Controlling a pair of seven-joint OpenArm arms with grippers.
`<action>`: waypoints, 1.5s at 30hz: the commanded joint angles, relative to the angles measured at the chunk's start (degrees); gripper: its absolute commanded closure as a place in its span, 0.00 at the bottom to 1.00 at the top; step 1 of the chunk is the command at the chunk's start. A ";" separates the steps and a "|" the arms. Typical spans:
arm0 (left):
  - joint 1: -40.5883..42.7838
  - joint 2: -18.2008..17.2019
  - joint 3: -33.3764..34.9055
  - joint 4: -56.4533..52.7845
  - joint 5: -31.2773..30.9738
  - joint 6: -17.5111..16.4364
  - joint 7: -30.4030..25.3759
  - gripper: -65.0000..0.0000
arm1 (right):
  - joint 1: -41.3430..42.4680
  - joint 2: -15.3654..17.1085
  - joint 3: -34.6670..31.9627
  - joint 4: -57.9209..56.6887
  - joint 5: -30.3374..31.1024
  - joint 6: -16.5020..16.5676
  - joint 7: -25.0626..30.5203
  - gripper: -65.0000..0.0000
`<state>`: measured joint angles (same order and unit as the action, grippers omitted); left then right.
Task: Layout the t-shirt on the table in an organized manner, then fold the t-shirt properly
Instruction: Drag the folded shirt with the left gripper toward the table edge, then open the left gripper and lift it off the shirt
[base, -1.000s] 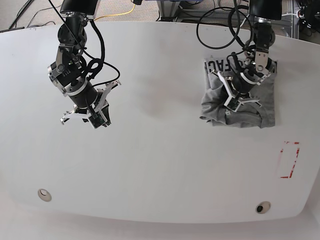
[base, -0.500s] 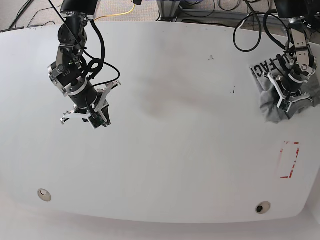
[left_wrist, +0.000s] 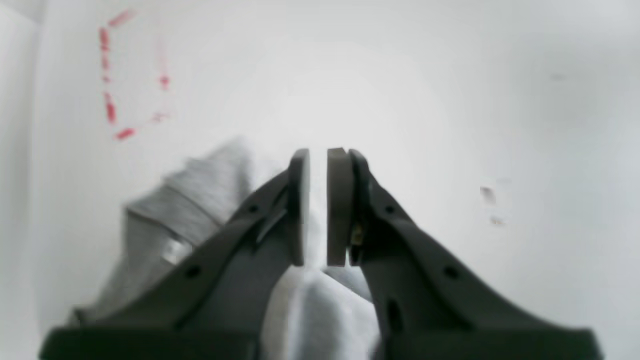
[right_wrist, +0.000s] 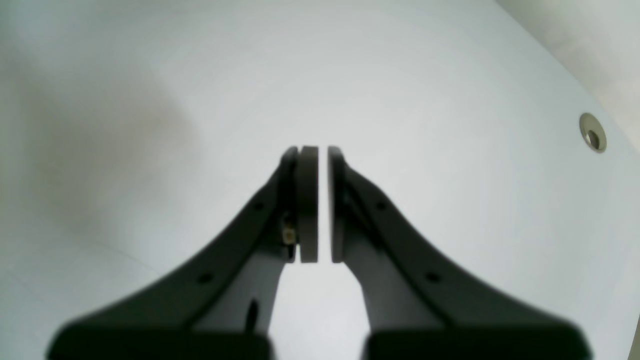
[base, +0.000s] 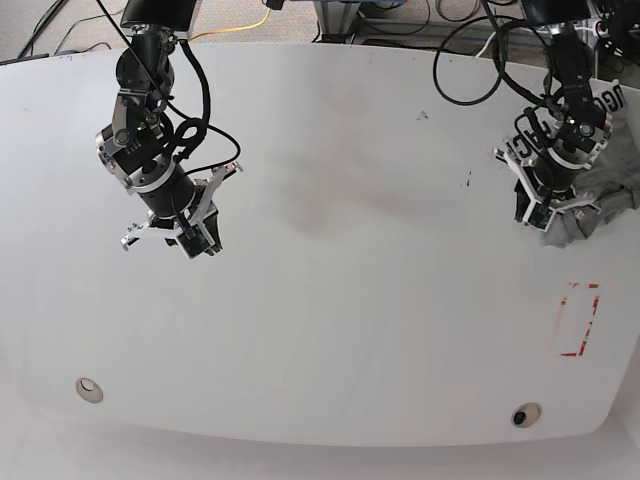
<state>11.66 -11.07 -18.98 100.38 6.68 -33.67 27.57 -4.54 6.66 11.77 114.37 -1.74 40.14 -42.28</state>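
The heather-grey t-shirt (base: 603, 195) lies bunched at the far right edge of the white table (base: 350, 310), with black lettering showing at its upper part. My left gripper (base: 552, 212) sits on the bunch's left side. In the left wrist view its pads (left_wrist: 318, 160) are nearly together, with a pale fold of the t-shirt (left_wrist: 170, 210) rising between them. My right gripper (base: 170, 238) hangs above bare table at the left. In the right wrist view it (right_wrist: 323, 155) is shut and holds nothing.
A red tape rectangle (base: 578, 320) is marked below the shirt and also shows in the left wrist view (left_wrist: 112, 80). Two grommets (base: 89, 389) (base: 525, 414) sit near the front edge. Dark specks (base: 467, 180) lie left of the shirt. Cables hang behind the table.
My left gripper dragged the t-shirt from right of centre to the right table edge, where it now partly overhangs. It then shifted slightly back left. The right arm has not moved.
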 joint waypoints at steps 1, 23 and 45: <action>0.78 1.62 0.65 2.70 -0.30 0.31 0.60 0.93 | 0.89 0.33 0.05 1.02 0.37 -0.14 1.27 0.95; 10.27 2.41 -3.22 2.96 -0.22 0.31 1.48 0.93 | 1.94 0.25 0.05 0.84 0.46 -0.14 1.27 0.95; 10.36 -6.38 -14.38 -1.87 -0.30 -6.33 4.38 0.93 | 2.03 0.25 0.14 0.93 0.46 -0.14 1.27 0.95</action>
<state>22.09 -17.17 -32.97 96.86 6.85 -40.12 32.93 -3.40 6.50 11.70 114.30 -1.72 40.14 -42.28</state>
